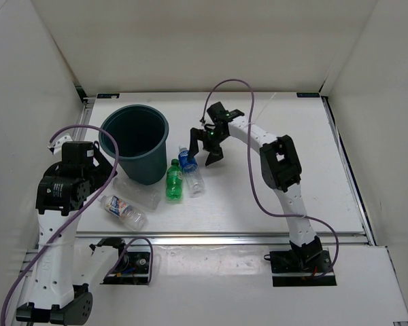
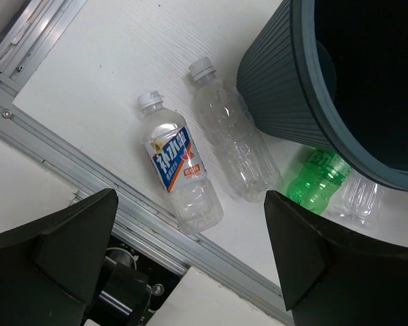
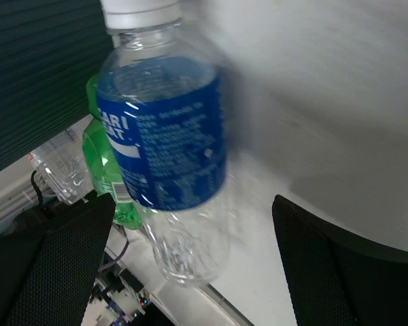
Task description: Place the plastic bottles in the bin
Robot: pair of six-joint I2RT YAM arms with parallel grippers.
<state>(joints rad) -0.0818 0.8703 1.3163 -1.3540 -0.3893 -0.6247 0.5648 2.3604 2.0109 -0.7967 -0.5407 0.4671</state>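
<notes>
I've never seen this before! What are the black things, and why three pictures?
It is a robot: two arms bolted to a table. One picture looks down from above; the other two come from cameras on the wrists, so the dark shapes are its fingers. Beside the teal bin are a green bottle, a blue-label bottle, a red-and-blue-label bottle and a plain clear bottle. The left gripper and right gripper are open, holding nothing; the blue-label bottle is between the right one's fingers.
</notes>
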